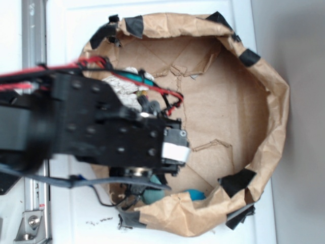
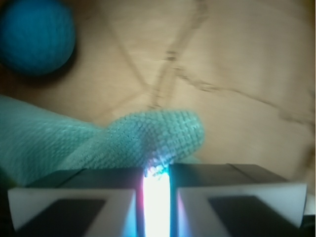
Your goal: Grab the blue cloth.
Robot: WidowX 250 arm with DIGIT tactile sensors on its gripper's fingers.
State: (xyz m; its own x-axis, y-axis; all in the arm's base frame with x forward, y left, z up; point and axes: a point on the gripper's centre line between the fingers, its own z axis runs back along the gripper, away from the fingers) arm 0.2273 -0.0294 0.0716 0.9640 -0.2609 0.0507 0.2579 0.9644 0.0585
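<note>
Cloth first — the blue cloth [image 2: 148, 136] lies on the brown cardboard floor [image 2: 237, 64] of the paper-walled pen [image 1: 269, 96], its folded end pinched in the narrow gap of the hand [image 2: 157, 170], which is clenched on the fabric. Up and to the left in the wrist view sits a darker blue ball [image 2: 35, 35], apart from the cloth. From outside, the black arm [image 1: 96, 127] covers the pen's left side — a white wrinkly wad [image 1: 119, 86] shows just behind it.
</note>
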